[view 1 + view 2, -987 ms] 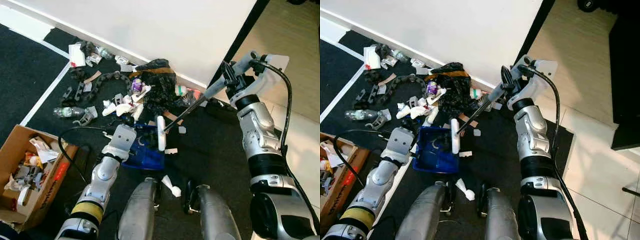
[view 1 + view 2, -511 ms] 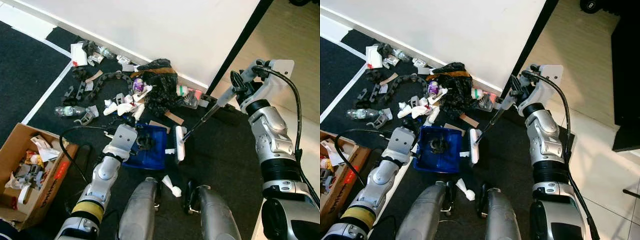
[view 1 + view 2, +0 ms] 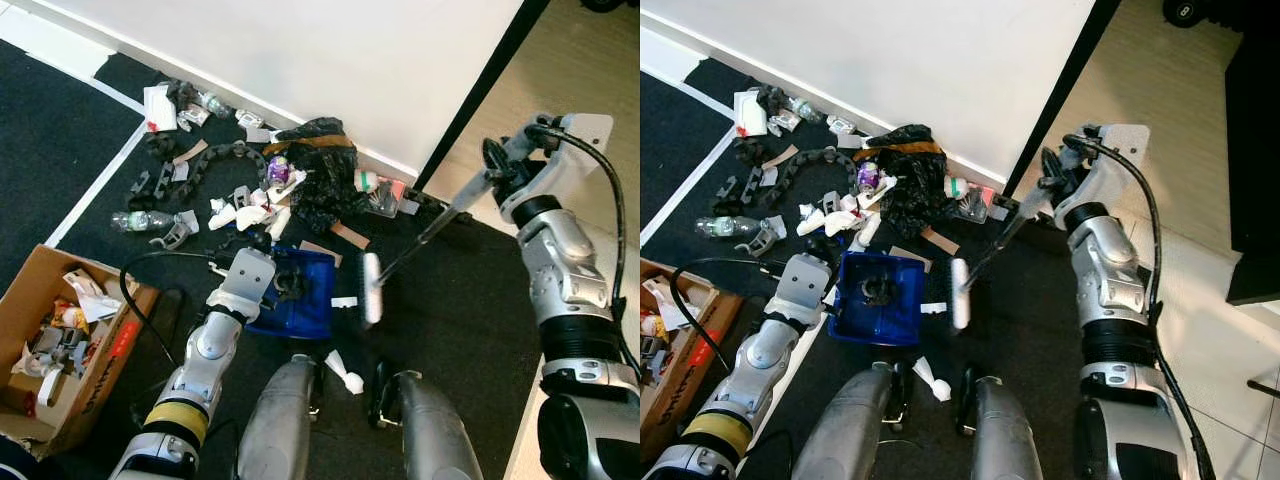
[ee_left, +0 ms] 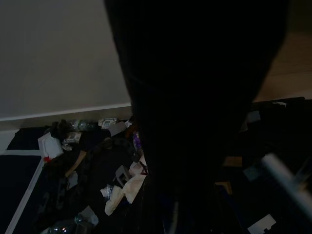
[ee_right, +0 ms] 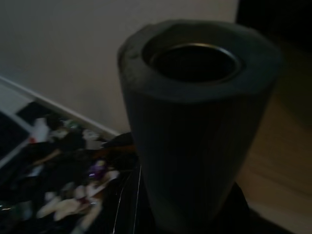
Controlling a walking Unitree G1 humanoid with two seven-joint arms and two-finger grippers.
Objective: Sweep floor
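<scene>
Shifted toward 3 o'clock, off blue dustpan (image 3: 293, 297): brush head (image 3: 371, 289) | right tool (image 3: 492, 172) clenched on brush handle (image 3: 425, 234) | left tool (image 3: 283, 283) grasping dustpan | litter pile (image 3: 300, 185) at 12 o'clock unswept; next stroke required.

one broom (image 3: 372, 288), one blue dustpan (image 3: 303, 302), one cardboard box (image 3: 40, 270), two tools (image 3: 290, 281)

The dustpan (image 3: 300, 297) lies on the carpet (image 3: 450, 300), with the litter pile (image 3: 290, 180) behind it along the wall (image 3: 350, 60). The brush head (image 3: 372, 288) rests just right of the dustpan, and the cardboard box (image 3: 60, 350) sits well to its left.
</scene>
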